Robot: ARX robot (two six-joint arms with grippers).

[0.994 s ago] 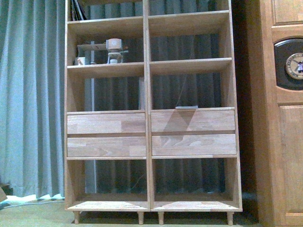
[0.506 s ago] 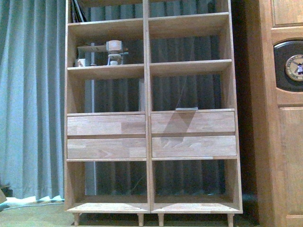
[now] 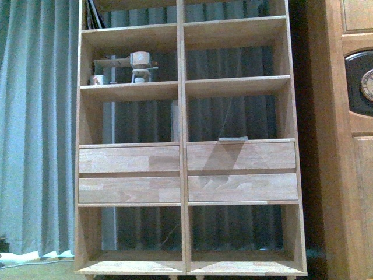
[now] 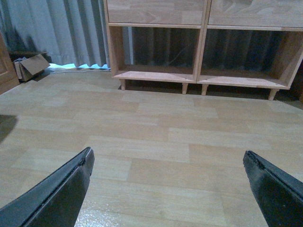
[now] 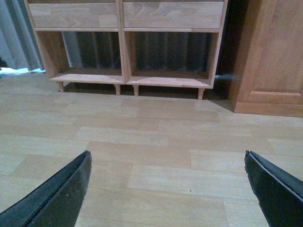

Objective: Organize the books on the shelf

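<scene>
Front view only: shelf (image 3: 182, 146) upper compartments. Wrist views only: left gripper (image 4: 166, 152), right gripper (image 5: 167, 153), both released wide, over floor (image 4: 142, 109).

The right gripper (image 5: 167, 156) hangs over a pale plank floor (image 5: 156, 127), its two black fingers (image 5: 61, 194) spread wide into the frame's lower corners with nothing between them. Across the upper frame stands the foot of a light-wood bookcase (image 5: 124, 47): two plain drawer fronts (image 5: 73, 15) above two open-backed compartments, dark curtain folds showing through, on short peg legs (image 5: 118, 89). A darker orange-brown cabinet (image 5: 270, 56) fills the upper right, just beside the bookcase. A grey curtain (image 5: 12, 33) edges the upper left.
</scene>
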